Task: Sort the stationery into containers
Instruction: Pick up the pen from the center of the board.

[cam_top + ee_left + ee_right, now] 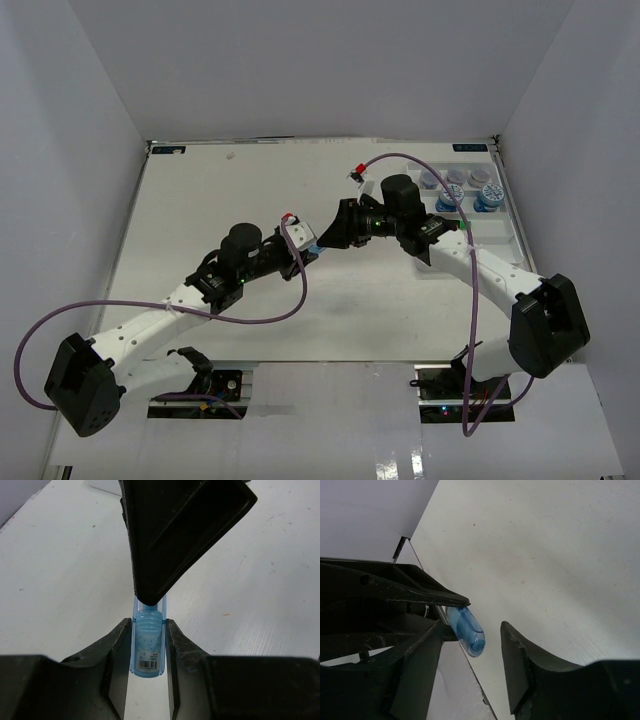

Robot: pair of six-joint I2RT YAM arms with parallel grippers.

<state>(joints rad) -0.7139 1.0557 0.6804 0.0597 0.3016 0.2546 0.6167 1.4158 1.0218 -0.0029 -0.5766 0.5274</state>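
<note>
My left claw is clenched on the blue highlighter, leaving its far end poking out ahead so that my right claw, spread wide around that end just beyond, can probably take it toward the white tray far off right, where jars already sit.

White table — one white tray lies at its far-right corner.

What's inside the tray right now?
Far end of the tray: several round jars, grey-lidded and blue-patterned. The right arm covers part of the nearer sections; contents there can't be seen.
</note>
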